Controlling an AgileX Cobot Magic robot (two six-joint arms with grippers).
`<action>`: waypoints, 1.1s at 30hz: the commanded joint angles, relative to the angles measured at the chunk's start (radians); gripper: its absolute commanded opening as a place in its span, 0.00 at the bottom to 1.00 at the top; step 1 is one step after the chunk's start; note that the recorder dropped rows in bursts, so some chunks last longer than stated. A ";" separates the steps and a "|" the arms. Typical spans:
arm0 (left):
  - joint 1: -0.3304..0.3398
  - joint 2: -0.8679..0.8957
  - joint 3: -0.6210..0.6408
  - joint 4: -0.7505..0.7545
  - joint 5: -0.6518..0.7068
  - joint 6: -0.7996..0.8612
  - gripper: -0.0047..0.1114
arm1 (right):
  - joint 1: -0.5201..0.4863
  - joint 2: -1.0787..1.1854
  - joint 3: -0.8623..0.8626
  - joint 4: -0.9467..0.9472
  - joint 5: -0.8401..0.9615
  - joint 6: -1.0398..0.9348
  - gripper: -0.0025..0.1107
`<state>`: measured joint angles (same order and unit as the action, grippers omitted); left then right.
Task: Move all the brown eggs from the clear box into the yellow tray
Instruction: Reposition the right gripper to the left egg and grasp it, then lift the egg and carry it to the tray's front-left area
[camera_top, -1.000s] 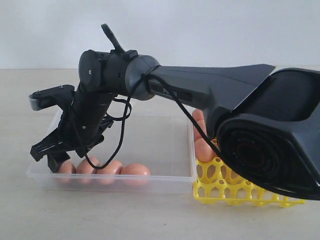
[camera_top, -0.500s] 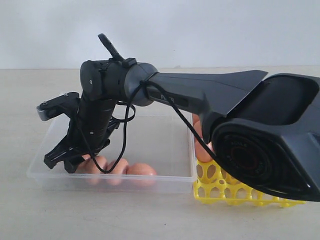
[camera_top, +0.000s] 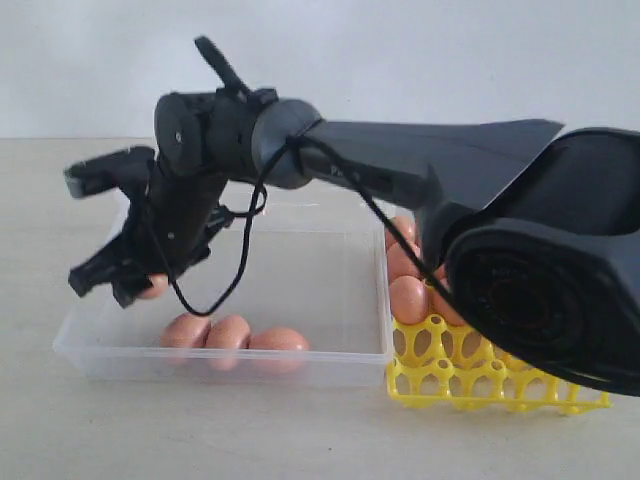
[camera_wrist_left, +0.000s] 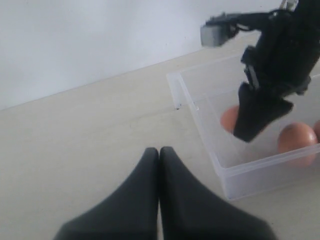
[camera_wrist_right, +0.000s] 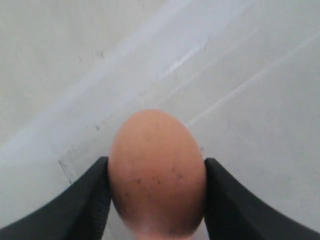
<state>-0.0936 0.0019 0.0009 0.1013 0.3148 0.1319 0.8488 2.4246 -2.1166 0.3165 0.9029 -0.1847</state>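
Observation:
My right gripper (camera_top: 112, 287) hangs over the left end of the clear box (camera_top: 330, 352), shut on a brown egg (camera_top: 155, 288) lifted off the floor. In the right wrist view the speckled brown egg (camera_wrist_right: 157, 170) fills the gap between both fingers (camera_wrist_right: 90, 200) of my right gripper (camera_wrist_right: 156, 175). Three brown eggs (camera_top: 228, 333) lie in a row along the box's front wall. The yellow tray (camera_top: 480, 385) stands right of the box with several eggs (camera_top: 410, 298) in it, mostly hidden by the arm. My left gripper (camera_wrist_left: 159, 151) is shut and empty over bare table beside the clear box (camera_wrist_left: 260, 172).
The right arm's thick dark body (camera_top: 540, 290) covers most of the tray and the right of the exterior view. A loose black cable (camera_top: 240, 270) hangs from the wrist into the box. A pale wall stands behind the table.
My right gripper has closed on the leftmost egg of the row and lifted it above the box floor. Three eggs stay in the row where four lay before.

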 joint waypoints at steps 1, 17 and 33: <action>0.001 -0.002 -0.001 -0.008 -0.008 0.000 0.00 | -0.002 -0.152 -0.002 -0.007 -0.096 0.070 0.02; 0.001 -0.002 -0.001 -0.008 -0.008 0.000 0.00 | 0.007 -0.892 1.342 -0.238 -1.224 0.328 0.02; 0.001 -0.002 -0.001 -0.008 -0.008 0.000 0.00 | -0.783 -0.919 1.269 -1.427 -2.079 1.555 0.02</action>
<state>-0.0936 0.0019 0.0009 0.1013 0.3148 0.1319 0.1075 1.4248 -0.7682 -0.6473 -0.8725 1.0797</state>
